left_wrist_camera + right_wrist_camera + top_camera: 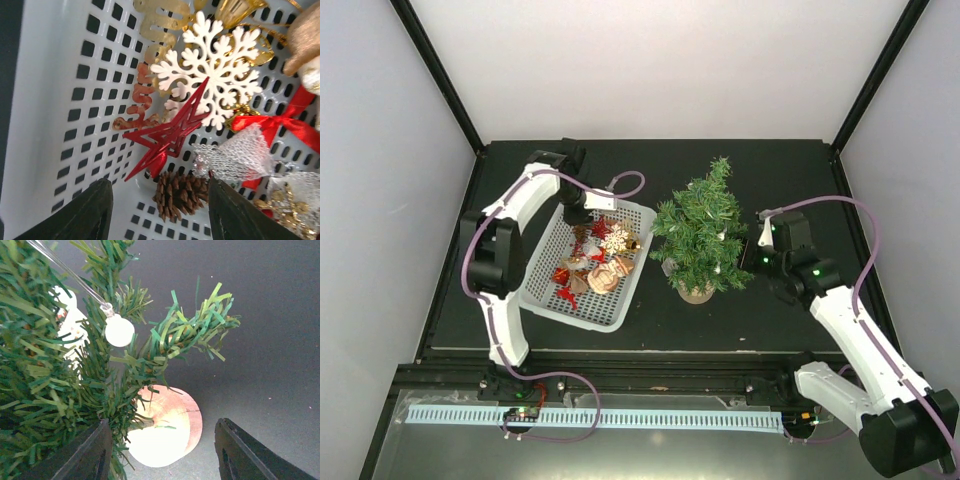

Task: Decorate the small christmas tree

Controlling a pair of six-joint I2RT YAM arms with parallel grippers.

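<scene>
Well, open room: the black bench [760,165] shows bare strips along its far edge and its near edge.
Tree: the small christmas tree [703,225] stands upright just right of the bench's middle, with its round base [696,291] toward the near edge.
Basket: the white basket [546,262] sits angled, left of the middle. Its right rim is near the branches but apart from the base.
Left arm: it comes up from the near-left corner, elbow high by the left edge. The forearm crosses to the basket's far end, wrist pointing down.
Left claw: the left claw [157,186] is above the ornaments in the basket with its fingers parted. A pine cone [180,195] sits below the gap and nothing is clamped. A red star [167,135] and a white snowflake [215,75] lie just beyond.
Right arm: it rises from the near-right corner and leans in at the tree's right flank.
Right claw: the right claw [162,424] is parted and empty, with one finger against the needles. A white ball [119,330] hangs on a branch just ahead.
</scene>
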